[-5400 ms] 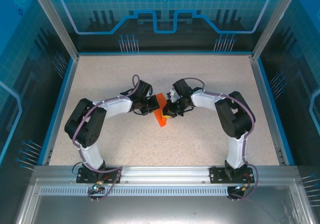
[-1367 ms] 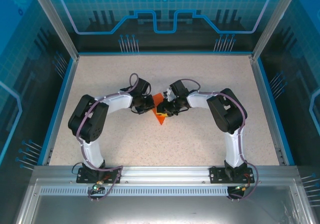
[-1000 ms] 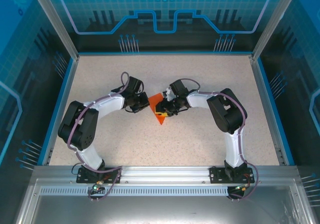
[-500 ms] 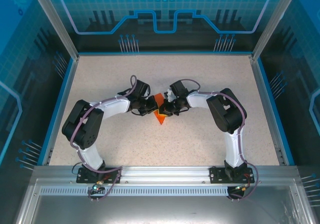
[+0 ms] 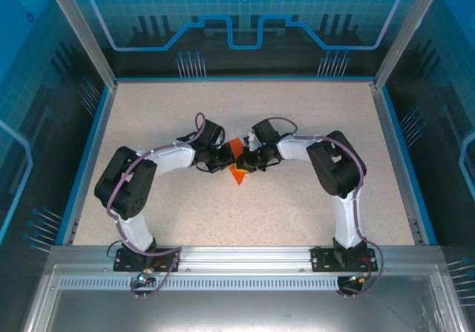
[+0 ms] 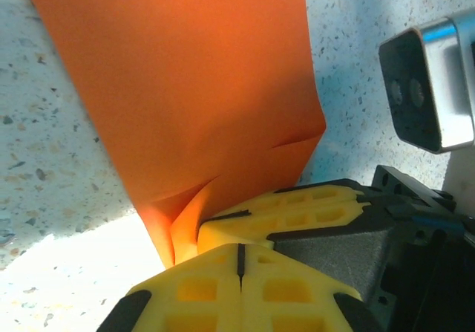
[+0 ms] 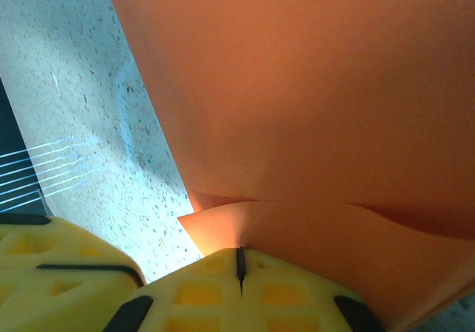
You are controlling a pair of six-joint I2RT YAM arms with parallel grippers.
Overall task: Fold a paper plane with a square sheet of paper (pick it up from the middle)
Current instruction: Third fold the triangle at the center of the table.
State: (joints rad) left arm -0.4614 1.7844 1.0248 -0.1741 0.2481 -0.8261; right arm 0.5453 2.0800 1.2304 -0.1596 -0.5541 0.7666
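The square sheet of paper (image 5: 238,173) is a bright orange creased wedge lying mid-table between my two grippers. My right gripper (image 5: 249,161) meets it from the right and is shut on it. In the right wrist view an orange flap (image 7: 223,224) rises out of the closed seam of the right gripper (image 7: 240,250). My left gripper (image 5: 225,158) comes in from the left, shut. In the left wrist view the left gripper (image 6: 239,246) has its tips against the paper (image 6: 193,87), with no paper in its seam. The right gripper's yellow fingers (image 6: 297,206) lie just beyond the left gripper's tips.
The speckled table (image 5: 312,109) is open on all sides of the paper. Blue-rimmed walls (image 5: 390,146) bound it left, right and back. An aluminium rail (image 5: 245,258) carries both arm bases at the near edge.
The left arm swung out to the left, away from the paper, then came back against it. The right gripper closed on the paper's edge.
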